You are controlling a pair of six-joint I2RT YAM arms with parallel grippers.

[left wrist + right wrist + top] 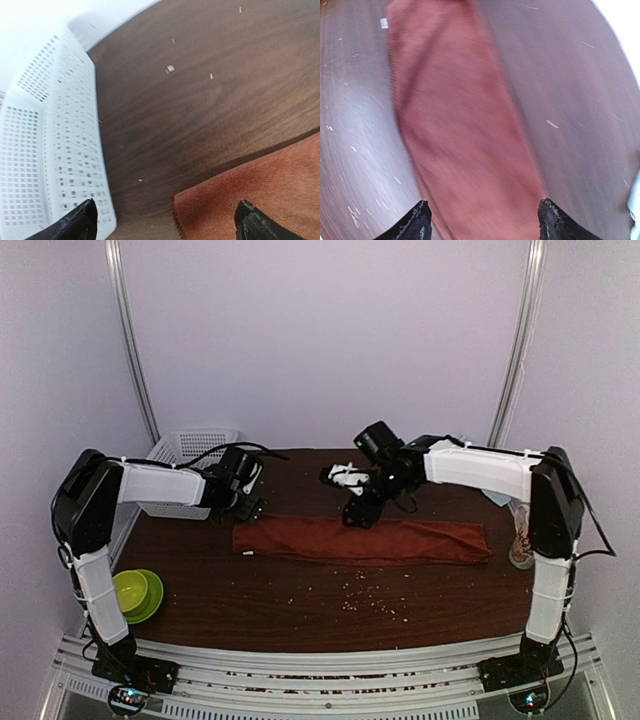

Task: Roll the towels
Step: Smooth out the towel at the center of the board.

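Observation:
The rust-red towel [360, 540] lies flat as a long strip across the middle of the table. My left gripper [250, 506] is open and empty, just above the towel's left far corner; in the left wrist view [167, 222] that corner [260, 190] lies between the spread fingertips. My right gripper [358, 512] is open and empty over the towel's far edge near its middle; in the right wrist view [485, 222] the towel [460, 125] runs between the fingertips, blurred. A bit of the light-blue towel [497, 498] shows behind my right arm; most of it is hidden.
A white perforated basket [195, 447] stands at the back left, close to my left gripper [55, 150]. A green bowl [135, 592] sits at the front left. Crumbs [370, 595] are scattered in front of the towel. A small object [520, 535] stands at the right edge.

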